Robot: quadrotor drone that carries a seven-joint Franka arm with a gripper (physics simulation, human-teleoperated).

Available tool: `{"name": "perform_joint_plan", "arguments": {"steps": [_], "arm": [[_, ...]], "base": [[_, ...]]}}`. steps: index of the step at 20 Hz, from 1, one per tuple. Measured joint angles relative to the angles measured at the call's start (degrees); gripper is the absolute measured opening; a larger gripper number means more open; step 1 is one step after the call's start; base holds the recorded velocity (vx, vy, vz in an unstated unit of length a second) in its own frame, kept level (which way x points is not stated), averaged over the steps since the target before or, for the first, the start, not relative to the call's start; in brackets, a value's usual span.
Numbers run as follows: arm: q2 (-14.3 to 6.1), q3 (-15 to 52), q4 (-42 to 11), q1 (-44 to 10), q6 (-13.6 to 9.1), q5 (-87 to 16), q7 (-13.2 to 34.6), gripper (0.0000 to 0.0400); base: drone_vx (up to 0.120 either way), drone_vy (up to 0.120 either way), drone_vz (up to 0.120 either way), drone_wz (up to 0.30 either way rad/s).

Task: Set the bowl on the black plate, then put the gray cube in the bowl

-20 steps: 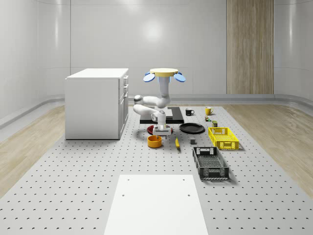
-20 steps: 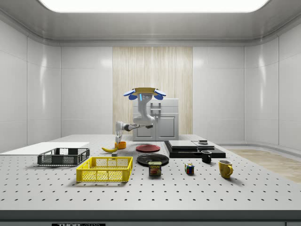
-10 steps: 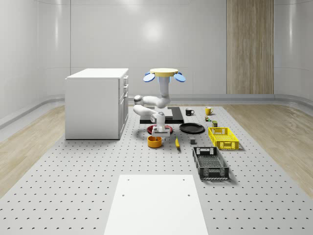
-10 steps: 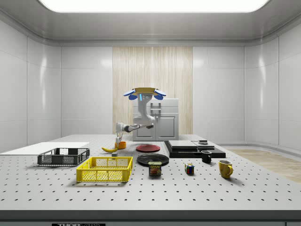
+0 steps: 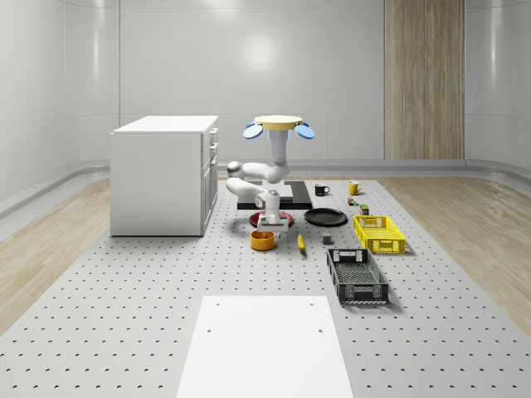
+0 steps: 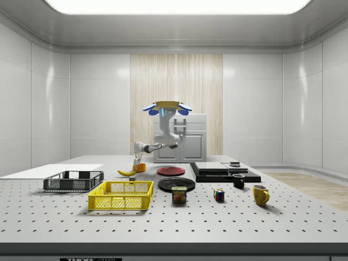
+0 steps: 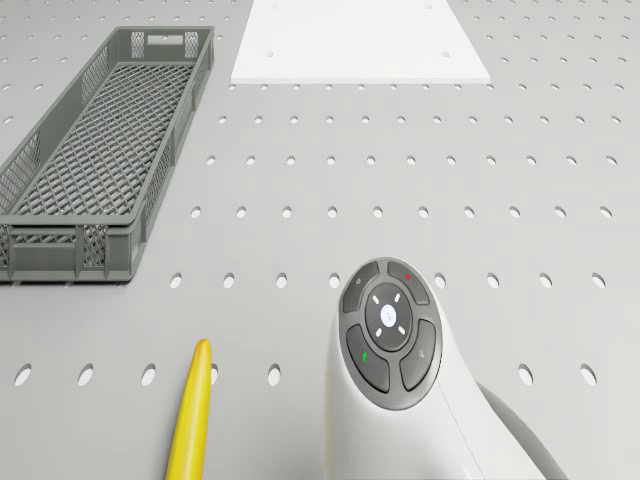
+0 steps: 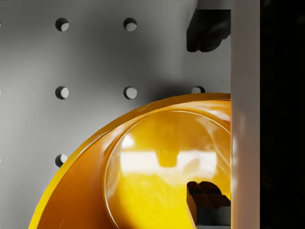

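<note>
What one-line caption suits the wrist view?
Gripper poised directly above the glossy orange bowl on the perforated gray table.

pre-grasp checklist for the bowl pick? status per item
1. Gripper just above the orange bowl: ok.
2. One finger inside the bowl, one finger outside, straddling the rim: ok.
3. Bowl upright on the table, not yet lifted: ok.
4. Black plate free to receive it: ok.
5. Drone hovering over the table: ok.
6. Gray cube free beside the banana: ok.
</note>
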Motion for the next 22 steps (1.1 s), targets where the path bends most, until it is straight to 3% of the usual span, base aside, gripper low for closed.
{"name": "perform_joint_plan", "arguments": {"steps": [6,9,12,16,22], "arm": [[0.2,-0.1,-0.1,-0.2,-0.2,-0.1,0.3,0.04],[0.2,-0.1,-0.1,-0.2,-0.2,-0.2,0.3,0.0254],[0.3,-0.1,-0.1,-0.2,-0.3,-0.2,0.3,0.0173],[0.4,-0.1,-0.1,-0.2,-0.4,-0.2,0.3,0.0127],[0.5,0.2,-0.2,-0.1,-0.6,0.0,0.3,0.0106]], "base": [[0.0,0.0,0.0,0.0],[0.0,0.0,0.0,0.0],[0.0,0.0,0.0,0.0],[0.0,0.0,0.0,0.0],[0.0,0.0,0.0,0.0]]}}
